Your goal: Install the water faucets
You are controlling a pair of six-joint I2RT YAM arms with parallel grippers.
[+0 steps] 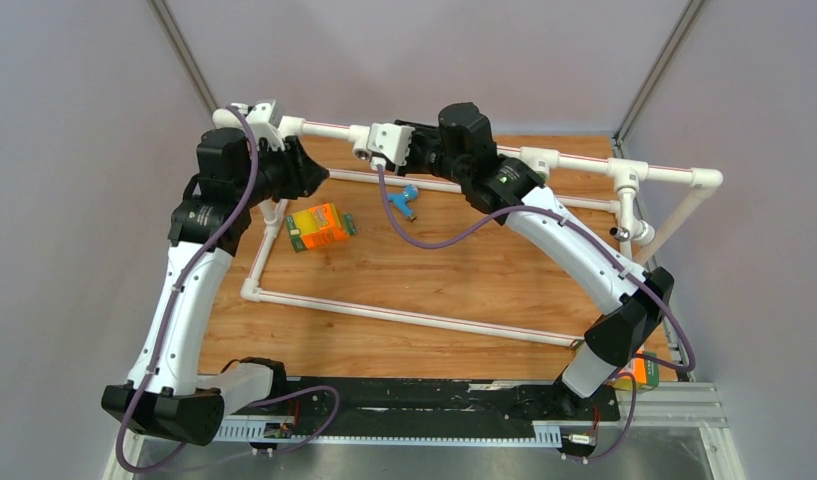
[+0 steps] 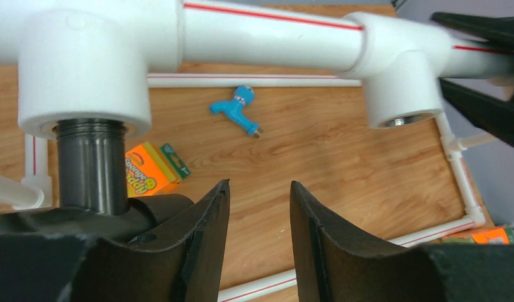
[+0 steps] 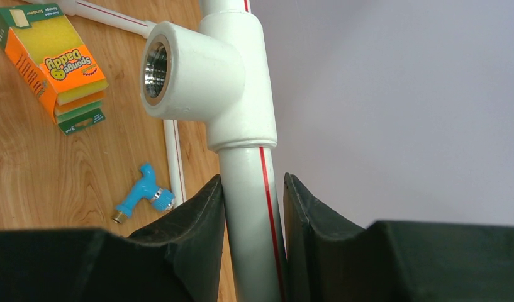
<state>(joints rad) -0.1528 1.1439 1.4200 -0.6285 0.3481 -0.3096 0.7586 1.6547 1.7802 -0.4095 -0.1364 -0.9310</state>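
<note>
High rear overview, two close wrist views, common blue faucet [image 1: 405, 199]

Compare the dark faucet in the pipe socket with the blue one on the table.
The dark faucet is near black; the blue faucet is bright blue. The dark faucet is threaded into a socket of the white pipe frame; the blue faucet lies loose on the wooden table. The dark faucet shows a round neck joined to a wider crosswise body; the blue faucet is branched. Both are taps.
</note>
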